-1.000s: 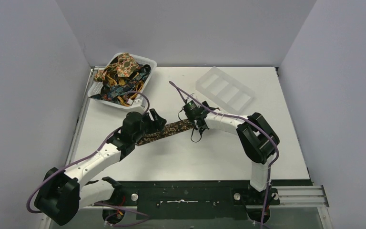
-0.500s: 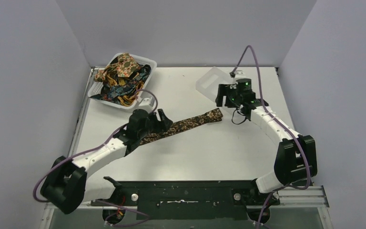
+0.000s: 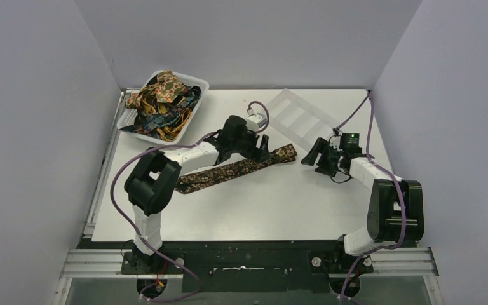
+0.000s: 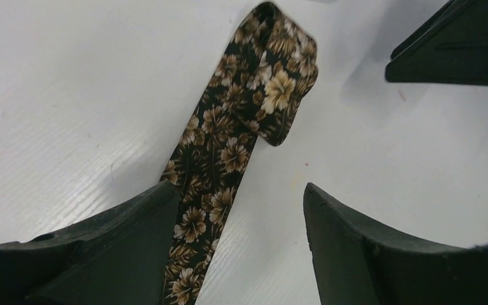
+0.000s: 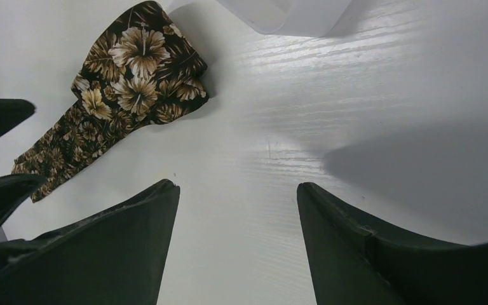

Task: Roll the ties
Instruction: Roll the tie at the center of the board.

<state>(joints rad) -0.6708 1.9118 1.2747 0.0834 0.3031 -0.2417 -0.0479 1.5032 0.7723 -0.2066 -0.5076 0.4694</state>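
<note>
The left end effector (image 4: 240, 190) hangs low over the white worktop (image 3: 260, 210) with its fingers spread and nothing between them. One finger overlaps the edge of the dark brown, tan-flowered fabric necktie (image 4: 248, 121), which runs forward from under it to a folded-over end just ahead. Opposite that end, a little apart from it, the right end effector (image 5: 236, 185) is also spread and empty, with the tie tip ahead and to its left. Rolling does not look started, since the strip lies flat behind the left fingers. If the left fingers close here they may catch one edge only and drag the tie askew. Both end effectors face the same tip, so a reach from either could make them collide. The clear plastic compartment tray (image 3: 298, 117) just beyond the right end effector could be knocked. Farthest off, behind the left arm, the white plastic basket (image 3: 203, 83) holds the other patterned ties (image 3: 162, 95).
</note>
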